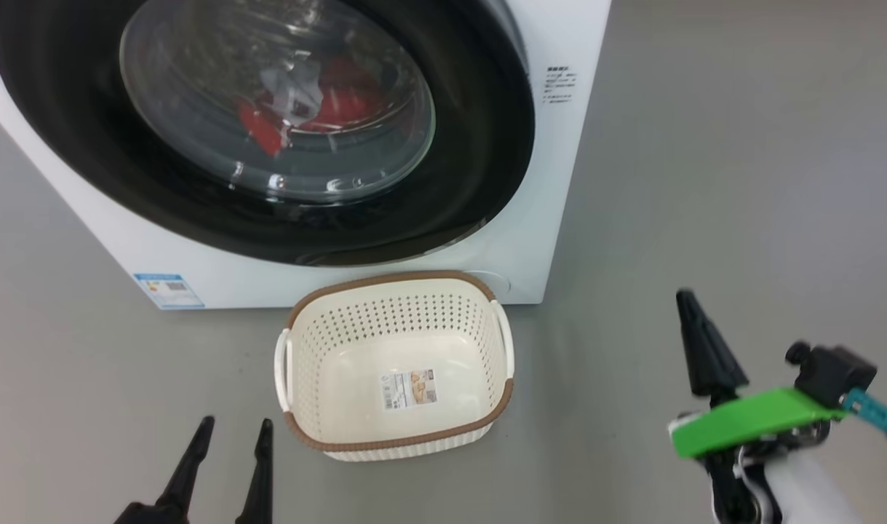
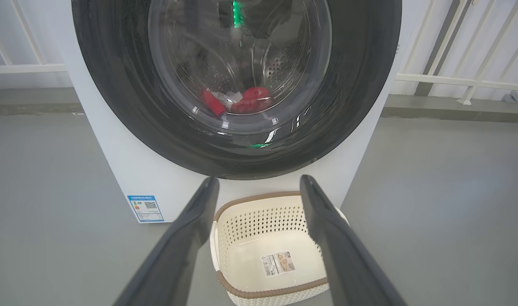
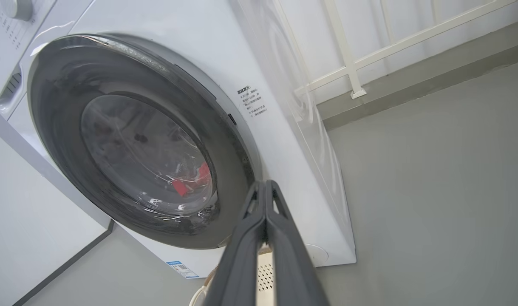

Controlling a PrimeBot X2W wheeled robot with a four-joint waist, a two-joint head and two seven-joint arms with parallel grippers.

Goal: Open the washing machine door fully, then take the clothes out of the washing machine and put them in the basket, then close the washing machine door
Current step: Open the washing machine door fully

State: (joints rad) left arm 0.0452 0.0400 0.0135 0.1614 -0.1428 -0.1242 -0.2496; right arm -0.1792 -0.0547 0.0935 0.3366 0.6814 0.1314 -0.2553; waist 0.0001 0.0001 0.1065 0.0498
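Big white front-loading washing machine stands on the grey floor. Its large round washing machine door, a wide glossy black ring around a bulging clear glass window, sits shut against the front. Through the glass I see the soft bright red clothes with white parts, heaped low in the perforated steel drum (reflections blur their outline). A small blue label sits at the machine's lower left corner.

Small cream-white perforated plastic basket: rounded rectangle, brown woven-look rim, a white handle on each side. It rests on the floor just in front of the machine, below the door. A sticker lies on its bottom.

My left gripper is low, near the basket's left side, its two long dark fingers apart with nothing between them. My right gripper is well off to the basket's right, fingers pressed together, holding nothing. In its wrist view the fingers point toward the door's lower right edge.
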